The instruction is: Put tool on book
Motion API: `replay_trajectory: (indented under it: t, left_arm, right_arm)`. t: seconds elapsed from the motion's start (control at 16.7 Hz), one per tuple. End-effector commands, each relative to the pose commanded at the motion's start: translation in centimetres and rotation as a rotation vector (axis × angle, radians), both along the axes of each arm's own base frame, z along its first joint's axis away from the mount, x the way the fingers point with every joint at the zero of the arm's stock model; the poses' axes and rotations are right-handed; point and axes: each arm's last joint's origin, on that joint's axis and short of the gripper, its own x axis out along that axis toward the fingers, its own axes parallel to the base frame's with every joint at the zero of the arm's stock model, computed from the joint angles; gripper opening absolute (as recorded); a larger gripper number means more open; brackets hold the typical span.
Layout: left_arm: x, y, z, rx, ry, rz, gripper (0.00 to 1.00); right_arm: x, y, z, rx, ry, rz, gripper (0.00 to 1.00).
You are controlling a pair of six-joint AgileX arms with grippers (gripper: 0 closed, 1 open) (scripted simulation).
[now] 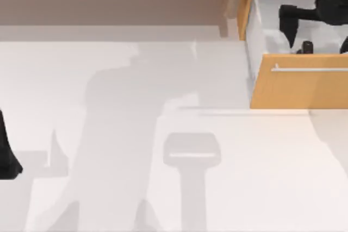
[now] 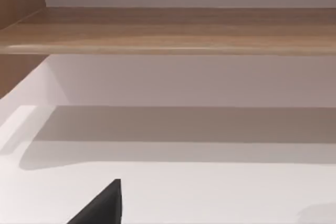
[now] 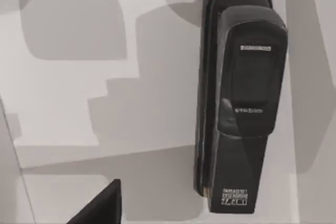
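Right gripper (image 1: 326, 4) hovers inside your open orange-fronted white drawer (image 1: 299, 88) above the small black stubby tool (image 1: 308, 47); finger state unclear.

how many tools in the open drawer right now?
1. The tool, a black stapler-like item, lies on the white floor of the drawer at the table's right, under the right pincer. More may be hidden beneath that arm.

Cut off and hidden

The right gripper (image 1: 321, 4) runs off the top view's edge; the tool (image 1: 308, 47) sits half-hidden behind the drawer front (image 1: 299, 88).
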Motion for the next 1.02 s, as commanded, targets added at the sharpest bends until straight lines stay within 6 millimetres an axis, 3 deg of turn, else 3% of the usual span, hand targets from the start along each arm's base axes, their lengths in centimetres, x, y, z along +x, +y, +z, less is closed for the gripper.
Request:
replay_trajectory:
  t: [0.24, 1.02]
  left_arm:
    - [0.0, 0.0, 0.0, 0.000, 0.000, 0.000, 1.00]
    - [0.0, 0.0, 0.0, 0.000, 0.000, 0.000, 1.00]
  right_arm:
    - [1.3, 0.2, -1.1, -0.001, 0.019, -0.015, 1.00]
    - [0.7, 0.0, -1.6, -0.001, 0.019, -0.016, 1.00]
